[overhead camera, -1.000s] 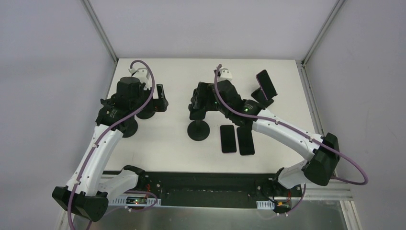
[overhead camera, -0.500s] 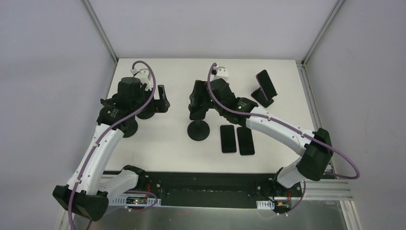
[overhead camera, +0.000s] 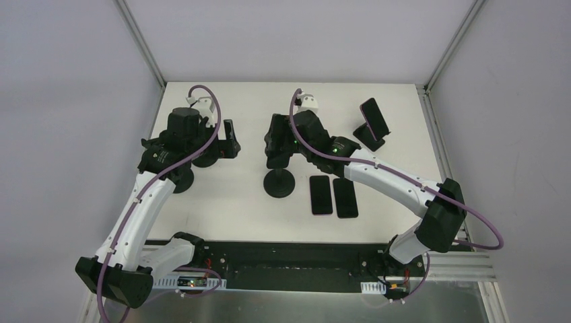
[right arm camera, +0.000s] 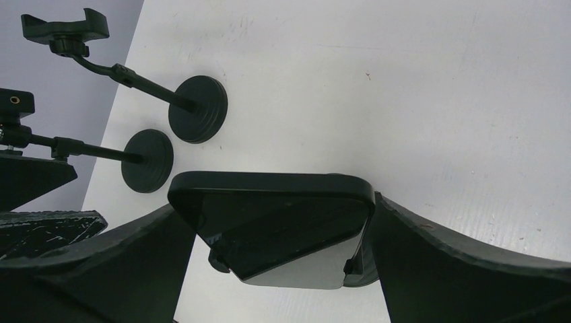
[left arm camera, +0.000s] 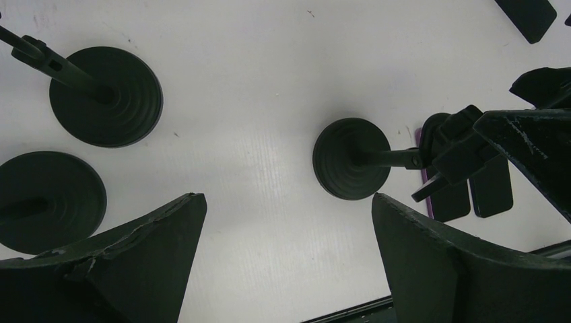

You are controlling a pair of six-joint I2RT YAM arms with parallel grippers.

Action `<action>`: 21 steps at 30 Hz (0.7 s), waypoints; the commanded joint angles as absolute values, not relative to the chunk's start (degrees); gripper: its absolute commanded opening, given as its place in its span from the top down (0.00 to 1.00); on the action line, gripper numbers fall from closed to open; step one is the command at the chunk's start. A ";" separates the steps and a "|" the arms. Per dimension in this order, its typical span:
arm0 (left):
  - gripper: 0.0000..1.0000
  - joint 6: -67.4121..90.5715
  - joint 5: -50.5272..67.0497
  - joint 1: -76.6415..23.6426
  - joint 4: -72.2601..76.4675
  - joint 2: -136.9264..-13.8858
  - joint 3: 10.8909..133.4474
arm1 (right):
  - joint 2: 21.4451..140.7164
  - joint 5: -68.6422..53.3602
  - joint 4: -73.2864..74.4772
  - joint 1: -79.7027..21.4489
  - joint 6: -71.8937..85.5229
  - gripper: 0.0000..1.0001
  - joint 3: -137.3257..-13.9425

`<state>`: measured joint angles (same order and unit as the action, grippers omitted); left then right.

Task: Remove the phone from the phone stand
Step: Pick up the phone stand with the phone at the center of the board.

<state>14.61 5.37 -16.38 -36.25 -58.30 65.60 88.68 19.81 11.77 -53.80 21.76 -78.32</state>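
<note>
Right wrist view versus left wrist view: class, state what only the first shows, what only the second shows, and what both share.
Only the right wrist view: a phone between the fingers of the right gripper, and an empty clamp on a stand. Only the left wrist view: the middle stand's round base and two flat phones beside it. Both: two round-based stands and the white table.

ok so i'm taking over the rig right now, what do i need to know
Left gripper: open, empty, above the table.
Right gripper: jaws wide either side of the phone; can't tell if clamped.
Phone sits in its stand, mid table.
Done: approach; two other phones lie flat beside the base.
Left: grip, lift the phone out, set it down.
</note>
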 commanded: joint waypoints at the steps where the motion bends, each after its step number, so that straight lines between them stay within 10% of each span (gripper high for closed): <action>1: 0.01 14.78 6.21 -15.73 -34.90 -58.63 65.39 | 88.81 18.60 11.27 -54.11 20.92 0.05 -80.64; 15: 0.01 14.77 4.86 -15.66 -34.89 -59.27 65.16 | 88.20 19.51 12.07 -54.10 21.14 0.12 -78.80; 21: 0.01 14.41 4.50 -15.64 -34.89 -59.33 65.18 | 88.30 19.86 11.90 -54.14 20.98 0.33 -78.58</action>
<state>14.57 5.48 -16.38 -36.25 -59.68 65.60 88.77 18.83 12.43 -53.84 21.52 -78.30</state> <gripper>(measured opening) 0.991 0.757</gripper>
